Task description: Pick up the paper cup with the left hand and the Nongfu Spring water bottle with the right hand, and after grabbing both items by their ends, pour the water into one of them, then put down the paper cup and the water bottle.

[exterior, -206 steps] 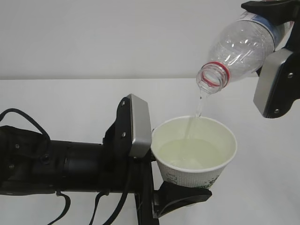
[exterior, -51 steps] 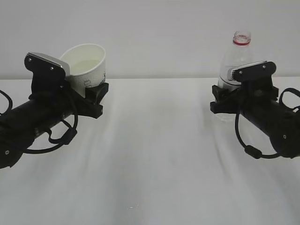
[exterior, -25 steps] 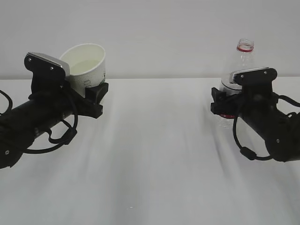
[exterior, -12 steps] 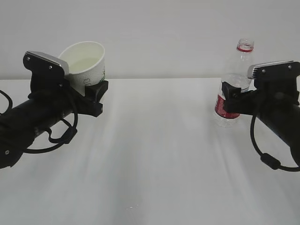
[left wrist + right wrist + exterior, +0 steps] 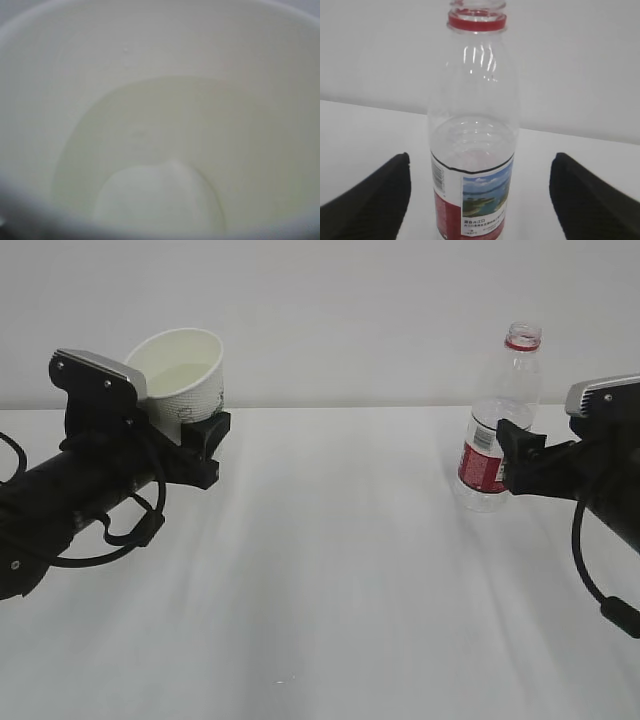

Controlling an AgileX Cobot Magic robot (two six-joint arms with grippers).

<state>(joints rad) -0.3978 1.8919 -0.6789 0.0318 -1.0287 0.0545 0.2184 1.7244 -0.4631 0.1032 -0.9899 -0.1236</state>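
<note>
The right hand (image 5: 512, 455) has backed off the upright Nongfu Spring water bottle (image 5: 497, 430), jaws apart; the left hand (image 5: 195, 435) stays level, clamped on the tilted paper cup (image 5: 185, 375).

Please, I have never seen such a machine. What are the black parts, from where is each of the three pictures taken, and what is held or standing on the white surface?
It is a robot with two black arms, each ending in a two-fingered claw. The wide picture comes from a camera in front of the white table. The other two come from small cameras on the arms' wrists.

The left claw holds a tilted white paper cup. Its wrist camera looks straight into that cup, where a little clear water lies.

The right claw is open. Its wrist picture shows its two dark fingers apart on either side of the uncapped water bottle, not touching it. The bottle stands upright on the table by itself.
</note>
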